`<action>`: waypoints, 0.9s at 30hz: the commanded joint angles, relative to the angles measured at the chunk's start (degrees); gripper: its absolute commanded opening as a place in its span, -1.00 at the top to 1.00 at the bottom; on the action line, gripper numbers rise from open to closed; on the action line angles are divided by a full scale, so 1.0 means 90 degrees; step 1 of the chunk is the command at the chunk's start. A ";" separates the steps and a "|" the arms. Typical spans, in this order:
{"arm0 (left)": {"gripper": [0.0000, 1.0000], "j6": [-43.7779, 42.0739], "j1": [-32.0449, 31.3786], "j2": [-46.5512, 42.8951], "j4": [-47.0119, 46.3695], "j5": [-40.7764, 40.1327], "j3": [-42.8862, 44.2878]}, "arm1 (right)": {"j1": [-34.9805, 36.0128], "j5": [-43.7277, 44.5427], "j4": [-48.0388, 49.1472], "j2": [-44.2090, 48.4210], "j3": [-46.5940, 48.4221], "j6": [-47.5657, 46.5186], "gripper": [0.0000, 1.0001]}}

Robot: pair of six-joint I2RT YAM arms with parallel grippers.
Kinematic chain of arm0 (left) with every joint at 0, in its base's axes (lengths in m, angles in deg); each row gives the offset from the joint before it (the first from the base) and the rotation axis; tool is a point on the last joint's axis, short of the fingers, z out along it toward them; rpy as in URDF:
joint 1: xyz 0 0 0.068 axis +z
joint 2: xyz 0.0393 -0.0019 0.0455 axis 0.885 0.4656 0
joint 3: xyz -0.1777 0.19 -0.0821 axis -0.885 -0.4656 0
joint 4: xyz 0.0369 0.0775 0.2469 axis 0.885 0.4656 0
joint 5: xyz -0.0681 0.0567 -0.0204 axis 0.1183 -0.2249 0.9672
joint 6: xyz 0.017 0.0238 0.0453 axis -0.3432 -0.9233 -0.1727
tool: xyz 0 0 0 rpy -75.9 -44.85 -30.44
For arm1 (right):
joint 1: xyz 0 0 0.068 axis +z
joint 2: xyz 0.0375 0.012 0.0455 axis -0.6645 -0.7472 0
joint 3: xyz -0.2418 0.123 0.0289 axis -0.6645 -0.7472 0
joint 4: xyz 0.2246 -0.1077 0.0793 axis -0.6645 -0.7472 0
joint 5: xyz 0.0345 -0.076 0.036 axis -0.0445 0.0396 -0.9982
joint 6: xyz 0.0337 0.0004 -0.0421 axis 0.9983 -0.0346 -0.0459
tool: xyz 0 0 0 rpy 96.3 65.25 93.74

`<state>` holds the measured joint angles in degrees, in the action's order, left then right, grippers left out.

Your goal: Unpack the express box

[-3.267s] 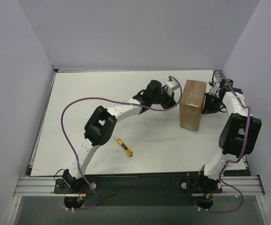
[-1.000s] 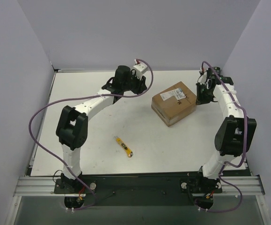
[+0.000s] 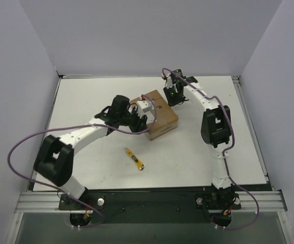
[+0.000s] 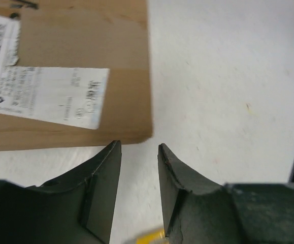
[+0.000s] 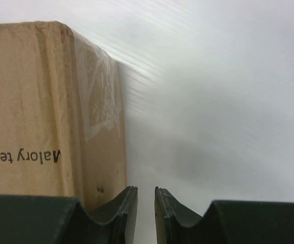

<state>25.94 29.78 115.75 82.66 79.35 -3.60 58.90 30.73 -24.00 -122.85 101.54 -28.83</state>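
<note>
The express box (image 3: 164, 118) is a closed brown carton lying in the middle of the table, with a white label on its top face. My left gripper (image 3: 145, 126) hangs at its near-left corner. In the left wrist view the left gripper (image 4: 139, 147) has a narrow gap between its fingers, is empty, and sits just short of the box corner (image 4: 86, 35). My right gripper (image 3: 172, 97) is at the box's far-right corner. In the right wrist view the right gripper (image 5: 146, 189) is nearly closed and empty beside the taped box side (image 5: 30, 101).
A yellow-and-black utility knife (image 3: 134, 158) lies on the white table in front of the box; its yellow tip shows under my left fingers (image 4: 149, 236). Grey walls stand at the back and both sides.
The box has slid left from the right side to the table's middle and turned. The right gripper followed it leftward. The left arm swung from the back down to the box's near-left corner.
</note>
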 commanded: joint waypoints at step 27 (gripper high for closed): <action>-0.53 -0.0650 0.2162 0.2687 0.2564 -0.0341 0.4587 | 0.0015 -0.2919 -0.0655 0.3860 -0.3776 0.0145 -0.22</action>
<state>20.72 47.12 135.64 99.82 72.44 29.91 56.89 14.27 -27.32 -92.28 71.73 -24.68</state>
